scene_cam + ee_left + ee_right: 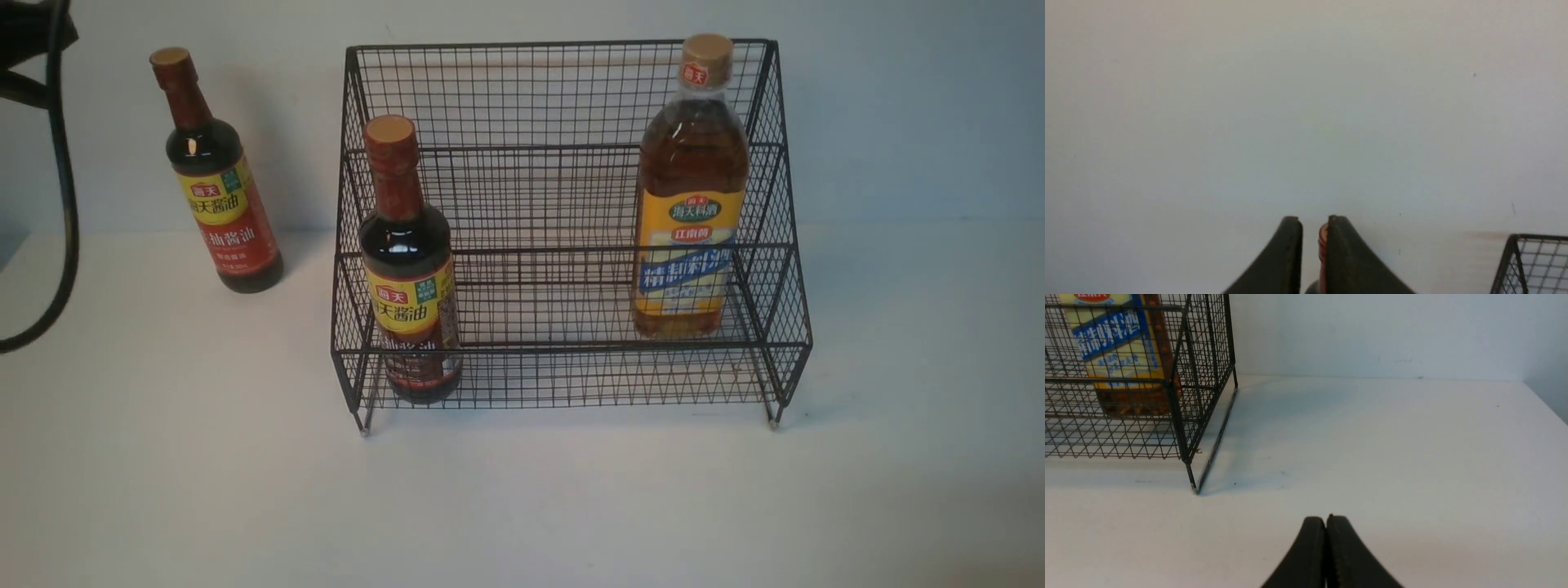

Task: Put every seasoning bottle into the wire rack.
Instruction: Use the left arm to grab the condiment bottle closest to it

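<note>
The black wire rack (563, 204) stands mid-table. One dark soy-sauce bottle (408, 269) is upright in its lower tier at the left. The amber bottle (690, 204) with the yellow-blue label stands in the rack at the right, and it shows through the mesh (1122, 347) in the right wrist view. A second soy-sauce bottle (216, 175) stands on the table left of the rack, untouched. My left gripper (1312, 220) has its jaws a little apart, and that bottle's red-brown neck (1323, 245) shows through the gap, beyond the fingers. My right gripper (1326, 517) is shut and empty over the table right of the rack (1184, 375).
A black cable (65, 188) and part of the left arm (28, 37) hang at the far left. A pale wall runs close behind the rack and bottles. The rack's corner (1531, 261) shows in the left wrist view. The table's right edge (1545, 404) lies beyond the right gripper.
</note>
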